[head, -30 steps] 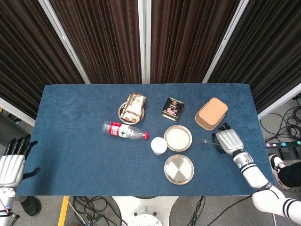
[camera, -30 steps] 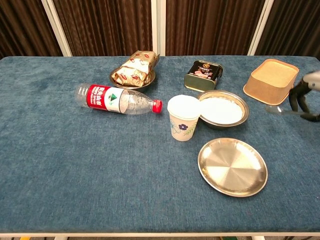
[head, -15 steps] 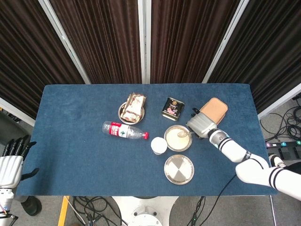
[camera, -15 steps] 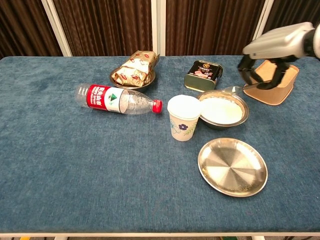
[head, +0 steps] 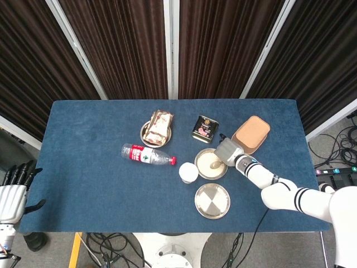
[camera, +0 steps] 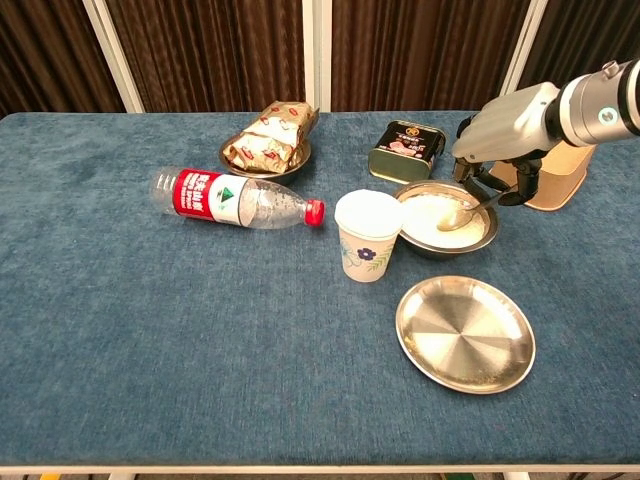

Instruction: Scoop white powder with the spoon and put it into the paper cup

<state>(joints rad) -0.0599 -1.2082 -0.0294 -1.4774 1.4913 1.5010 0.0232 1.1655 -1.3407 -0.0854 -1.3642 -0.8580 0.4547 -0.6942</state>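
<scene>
My right hand (camera: 505, 135) (head: 227, 151) holds a metal spoon (camera: 468, 211) by its handle, just above the right rim of the metal bowl (camera: 487, 235) (head: 223, 171). The spoon's tip lies in the white powder (camera: 432, 218) (head: 207, 164) inside that bowl. A white paper cup (camera: 366, 235) (head: 188, 172) with a blue flower print stands upright against the bowl's left side. My left hand (head: 13, 192) hangs off the table's left edge with fingers apart and holds nothing.
An empty metal plate (camera: 465, 333) lies in front of the bowl. A plastic water bottle (camera: 233, 199) lies on its side at the left. Behind are a dish of wrapped snacks (camera: 267, 142), a dark tin (camera: 405, 149) and a tan box (camera: 557, 178).
My right hand carried the spoon left from the table's right side, passing in front of the tan box, and lowered its tip into the powder. The left hand stayed put.
</scene>
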